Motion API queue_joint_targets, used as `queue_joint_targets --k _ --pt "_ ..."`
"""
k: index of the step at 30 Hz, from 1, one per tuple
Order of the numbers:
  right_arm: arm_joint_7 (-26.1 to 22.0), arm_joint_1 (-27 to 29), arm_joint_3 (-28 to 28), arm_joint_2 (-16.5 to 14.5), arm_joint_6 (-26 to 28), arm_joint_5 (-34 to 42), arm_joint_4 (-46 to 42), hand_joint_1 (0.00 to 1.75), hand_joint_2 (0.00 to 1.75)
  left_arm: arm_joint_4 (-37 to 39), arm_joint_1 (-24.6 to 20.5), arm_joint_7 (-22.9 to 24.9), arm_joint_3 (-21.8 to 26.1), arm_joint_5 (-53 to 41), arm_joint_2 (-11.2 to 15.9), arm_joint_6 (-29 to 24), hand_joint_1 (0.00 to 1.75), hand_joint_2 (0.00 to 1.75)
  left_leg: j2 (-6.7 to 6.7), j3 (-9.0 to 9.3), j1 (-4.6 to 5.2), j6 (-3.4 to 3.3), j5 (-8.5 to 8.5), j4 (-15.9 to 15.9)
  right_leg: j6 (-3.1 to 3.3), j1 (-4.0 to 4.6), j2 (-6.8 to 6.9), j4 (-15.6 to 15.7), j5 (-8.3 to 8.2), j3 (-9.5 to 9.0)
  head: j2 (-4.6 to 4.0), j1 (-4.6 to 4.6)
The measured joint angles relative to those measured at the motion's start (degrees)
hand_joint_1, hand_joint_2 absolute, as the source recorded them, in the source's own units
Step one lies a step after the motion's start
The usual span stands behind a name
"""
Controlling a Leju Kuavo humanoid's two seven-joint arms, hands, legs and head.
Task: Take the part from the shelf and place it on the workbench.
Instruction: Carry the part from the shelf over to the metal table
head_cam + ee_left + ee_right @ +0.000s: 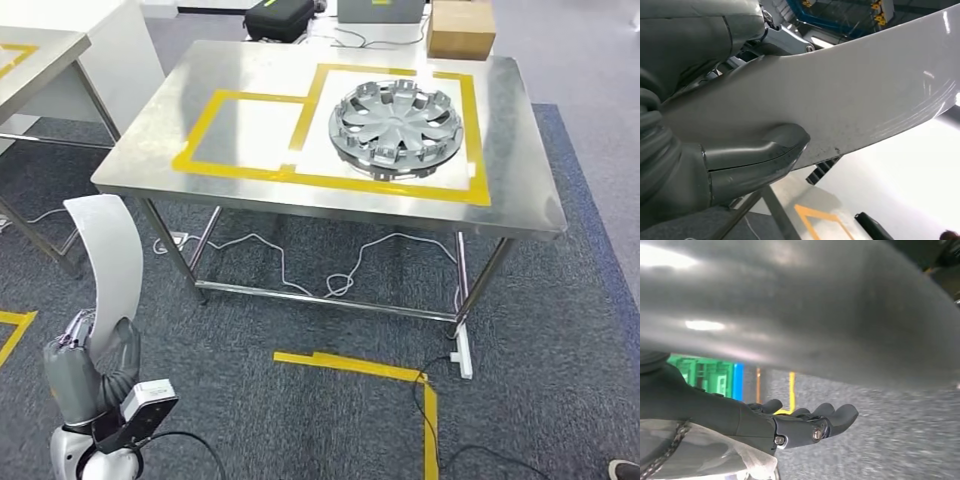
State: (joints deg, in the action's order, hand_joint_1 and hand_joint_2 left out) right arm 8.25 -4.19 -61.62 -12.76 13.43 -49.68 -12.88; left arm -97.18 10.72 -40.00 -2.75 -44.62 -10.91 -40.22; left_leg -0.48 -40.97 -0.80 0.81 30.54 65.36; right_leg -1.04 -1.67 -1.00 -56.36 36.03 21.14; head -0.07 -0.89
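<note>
So there's this steel workbench point(226, 70) in the middle of the room on dark grey carpet point(317, 420), with yellow tape point(249, 170) marking out two boxes on its top. A silver hubcap point(396, 125) sits inside the bigger box, toward the right end of the workbench, and behind the workbench's far edge there's a cardboard box point(460, 28) and a black bag point(278, 16). White cables point(332, 282) trail on the carpet under the workbench, and more yellow tape makes a corner on the floor in front of it. Another table point(38, 60) peeks in off to the left of the workbench. Now the hands: the left hand point(90, 365) is down in front of the workbench's left corner, well short of it, wrapped around the lower end of the part point(109, 255), a curved white strip that arcs up out of the hand. From the left wrist view you can see the thick thumb point(764, 157) pressed flat against the part's pale face, fingers clamped on the other side, so it's a firm grip. The right hand point(806, 425) hangs with its fingers stretched out and slightly apart, nothing in it, over speckled carpet with green crates point(704, 375) in the background.
</note>
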Motion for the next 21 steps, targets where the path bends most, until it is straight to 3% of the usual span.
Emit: queue_joint_targets --k 1,2,5,6,7,9,10,11,12,14,15,16,17,19,21 --pt "-0.10 -0.13 -0.02 0.00 0.06 -0.08 0.01 0.00 0.00 -0.01 0.16 0.00 0.03 0.08 0.03 0.01 1.75 1.75 0.01 -0.38 0.04 -0.13 -4.71 -1.72 -0.45 0.09 -0.20 -0.02 1.33 -1.26 -0.01 -0.11" --pt "-0.17 -0.40 -0.03 0.01 0.10 -0.13 0.01 0.00 0.00 -0.04 0.19 0.01 0.05 0.11 0.05 0.01 1.75 1.75 -0.03 -0.48 0.08 -0.28 -7.54 -2.42 -0.89 0.19 -0.42 0.18 2.55 -2.44 -0.01 -0.24" --pt "-0.20 -1.85 -0.03 0.04 0.19 -0.31 -0.11 0.00 0.00 -0.87 -0.57 0.02 -0.05 0.16 -0.04 -0.01 1.75 1.75 -0.13 0.82 -0.07 -1.09 -6.86 -2.25 -1.81 0.20 -0.35 2.02 4.66 -5.44 -0.02 -0.22" --pt "-0.38 -2.19 -0.02 0.06 0.21 -0.36 -0.15 0.00 0.00 -1.21 -0.82 0.01 -0.09 0.17 -0.11 -0.01 1.75 1.75 -0.16 1.17 -0.17 -1.44 -6.57 -2.59 -1.99 0.20 -0.10 1.28 5.46 -5.28 -0.02 -0.13" --pt "-0.82 -2.35 -0.01 0.07 0.23 -0.38 -0.16 0.00 0.00 -1.42 -0.89 0.00 -0.13 0.15 -0.17 -0.01 1.75 1.75 -0.17 1.37 -0.26 -1.81 -6.38 -2.89 -2.13 0.21 0.18 -1.08 6.74 -4.00 -0.02 -0.03" --pt "-2.14 -2.07 -0.01 0.08 0.26 -0.39 -0.16 0.00 0.00 -1.52 -0.70 0.00 -0.13 0.14 -0.23 -0.01 1.75 1.75 -0.20 1.47 0.03 -2.48 -5.88 -2.98 -2.20 0.41 0.55 -9.50 9.77 1.79 -0.02 0.09" --pt "-2.65 -1.78 -0.01 0.08 0.28 -0.39 -0.16 0.00 0.00 -1.52 -0.57 0.00 -0.12 0.13 -0.24 0.00 1.75 1.75 -0.27 1.56 0.23 -2.72 -5.61 -2.98 -2.11 0.54 0.58 -13.28 10.26 4.89 -0.02 0.10" --pt "-2.78 -1.44 -0.02 0.08 0.29 -0.40 -0.16 0.00 0.00 -1.52 -0.46 0.00 -0.11 0.13 -0.24 0.00 1.75 1.75 -0.39 1.81 0.45 -2.91 -5.30 -2.98 -1.88 0.72 0.58 -15.39 9.51 7.34 -0.02 0.08" --pt "-2.54 -1.17 -0.03 0.08 0.31 -0.41 -0.16 0.00 0.00 -1.52 -0.40 0.00 -0.11 0.12 -0.25 0.00 1.75 1.75 -0.52 2.30 0.69 -3.03 -4.94 -2.99 -1.49 0.97 0.56 -15.12 7.33 8.74 -0.02 0.08" --pt "-1.76 -0.75 -0.04 0.12 0.34 -0.43 -0.16 0.00 0.00 -1.52 -0.37 0.00 -0.11 0.08 -0.32 0.00 1.75 1.75 -0.67 3.59 1.05 -3.17 -4.15 -3.10 -0.05 1.74 0.55 -9.55 1.05 8.86 -0.02 0.13" --pt "-1.53 -0.66 -0.05 0.29 0.37 -0.44 -0.16 0.00 0.00 -1.51 -0.40 0.00 -0.11 0.06 -0.36 0.00 1.75 1.75 -0.70 4.12 1.17 -3.14 -3.82 -3.17 0.85 2.12 0.60 -6.53 -1.28 8.58 -0.02 -0.10" --pt "-1.57 -0.65 -0.05 0.39 0.41 -0.46 -0.16 0.00 0.00 -1.50 -0.41 0.00 -0.12 0.07 -0.41 0.00 1.75 1.75 -0.73 4.34 1.13 -2.96 -3.69 -3.31 1.47 2.47 0.64 -4.36 -2.58 8.36 -0.02 -0.23" --pt "-1.72 -0.67 -0.05 0.49 0.44 -0.50 -0.15 0.00 0.00 -1.49 -0.39 0.00 -0.13 0.09 -0.45 0.00 1.75 1.75 -0.76 4.37 0.98 -2.70 -3.69 -3.52 1.87 2.72 0.66 -3.26 -2.86 8.33 -0.02 -0.41" --pt "-1.98 -0.75 -0.04 0.49 0.46 -0.59 -0.14 0.00 0.00 -1.50 -0.37 0.00 -0.14 0.13 -0.50 0.00 1.75 1.75 -0.85 4.51 0.90 -1.98 -4.01 -4.22 1.84 2.76 0.67 -1.92 -3.19 8.22 -0.02 -0.45" --pt "-1.93 -0.66 -0.05 0.48 0.44 -0.68 -0.14 0.00 0.00 -1.61 -0.38 0.00 -0.15 0.15 -0.52 0.00 1.75 1.75 -0.74 4.41 1.03 -1.38 -3.48 -3.80 1.79 2.16 0.78 -0.38 -4.27 7.16 -0.02 -0.49"
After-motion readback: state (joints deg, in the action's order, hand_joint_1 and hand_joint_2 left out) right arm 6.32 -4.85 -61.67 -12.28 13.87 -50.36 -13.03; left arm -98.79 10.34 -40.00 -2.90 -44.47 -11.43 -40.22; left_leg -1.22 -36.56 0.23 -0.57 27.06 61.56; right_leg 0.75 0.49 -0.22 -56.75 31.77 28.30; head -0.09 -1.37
